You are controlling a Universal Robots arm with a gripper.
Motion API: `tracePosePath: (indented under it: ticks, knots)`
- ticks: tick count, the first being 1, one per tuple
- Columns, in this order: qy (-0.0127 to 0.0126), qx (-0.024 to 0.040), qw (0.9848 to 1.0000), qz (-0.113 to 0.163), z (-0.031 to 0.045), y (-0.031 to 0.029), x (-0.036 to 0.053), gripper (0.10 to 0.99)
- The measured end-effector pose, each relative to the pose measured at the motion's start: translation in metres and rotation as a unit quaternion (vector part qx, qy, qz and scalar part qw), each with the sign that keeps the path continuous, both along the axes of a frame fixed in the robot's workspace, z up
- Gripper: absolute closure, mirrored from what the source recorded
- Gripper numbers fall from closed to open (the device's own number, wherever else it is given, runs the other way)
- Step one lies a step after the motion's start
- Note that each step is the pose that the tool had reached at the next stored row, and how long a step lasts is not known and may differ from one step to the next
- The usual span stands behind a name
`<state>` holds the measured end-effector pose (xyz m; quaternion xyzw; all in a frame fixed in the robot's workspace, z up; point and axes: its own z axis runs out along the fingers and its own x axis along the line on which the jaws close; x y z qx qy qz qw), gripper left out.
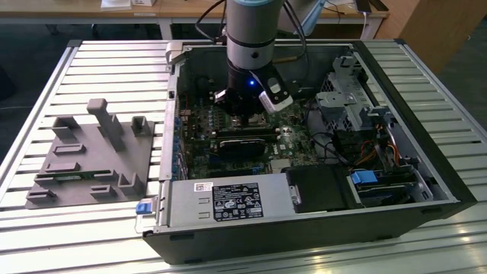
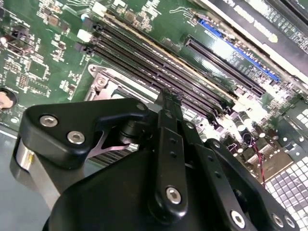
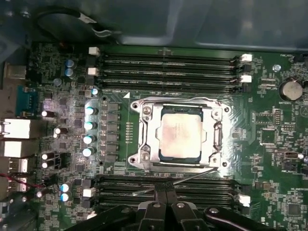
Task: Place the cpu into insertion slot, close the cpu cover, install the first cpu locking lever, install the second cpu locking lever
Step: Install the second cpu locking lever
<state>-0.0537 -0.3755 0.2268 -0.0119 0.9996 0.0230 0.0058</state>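
Fingers are pressed shut together with nothing between them, low over the board. Just past them the cover lies down around the cpu. Touching them, a thin lever sticks out loose; a bump could bend it.

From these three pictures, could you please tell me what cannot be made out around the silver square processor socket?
- Exterior view: the arm's black gripper hides the socket.
- Second wrist view: the gripper body covers most of the silver metal cover frame.
- First wrist view: the dull silver-grey square chip sits inside the frame; whether the thin wire lever is latched is too fine to tell.
- The fingertips are in full view in both wrist pictures.
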Motion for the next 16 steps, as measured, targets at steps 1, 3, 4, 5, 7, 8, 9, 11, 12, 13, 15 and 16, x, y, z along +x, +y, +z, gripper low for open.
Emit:
tracePosePath:
  ticks: [1,3,4,5,7,8,9,11,12,13,15,16]
  knots:
    - [0.0,0.0,1.0,0.0,-0.0005,0.0,-0.0007,0.98]
    - [0.0001,-0.0001,1.0,0.0,-0.0026,-0.0001,-0.0011,0.98]
    - [0.0001,-0.0001,1.0,0.0,-0.0042,-0.0001,-0.0011,0.98]
    - [0.0001,0.0,1.0,0.0,-0.0058,-0.0001,-0.0011,0.98]
    - [0.0,0.0004,1.0,0.0,-0.0086,0.0,-0.0012,0.98]
    - [0.0,0.0009,1.0,0.0,-0.0095,-0.0001,-0.0013,0.98]
    - [0.0001,0.0012,1.0,0.0,-0.0099,-0.0001,-0.0014,0.98]
    - [0.0001,0.0023,1.0,0.0,-0.01,-0.0002,-0.0015,0.98]
    - [0.0001,0.0028,1.0,0.0,-0.0101,-0.0002,-0.0015,0.98]
    - [0.0,0.003,1.0,0.0,-0.0101,-0.0001,-0.0014,0.98]
    - [0.0001,0.0032,1.0,0.0,-0.0101,-0.0002,-0.0015,0.98]
    - [0.0001,0.0033,1.0,0.0,-0.0101,-0.0002,-0.0014,0.98]
